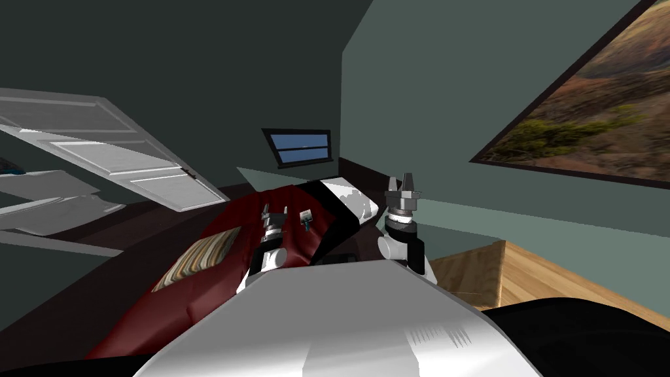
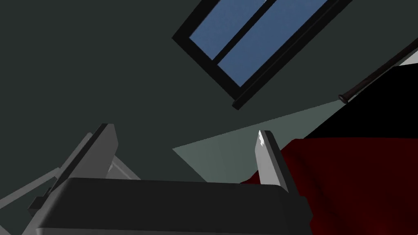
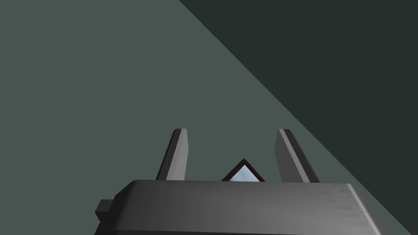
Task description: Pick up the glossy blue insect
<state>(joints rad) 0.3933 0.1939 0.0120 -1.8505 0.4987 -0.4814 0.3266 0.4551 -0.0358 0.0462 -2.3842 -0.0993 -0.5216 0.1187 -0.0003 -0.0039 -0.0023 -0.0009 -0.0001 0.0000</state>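
Note:
A tiny object, white with a dark blue bit at its near end, lies on the dark red bed cover; it looks like the blue insect, but it is too small to be sure. My left gripper hovers over the cover just left of it, open and holding nothing. In the left wrist view the left gripper has its fingers wide apart, and the red cover lies past one finger. My right gripper is raised beside the bed's right edge, open and empty.
A striped cushion lies on the bed nearer me and a white pillow at its far end. White door panels slant at the left. A wooden surface stands at the right under a large landscape picture.

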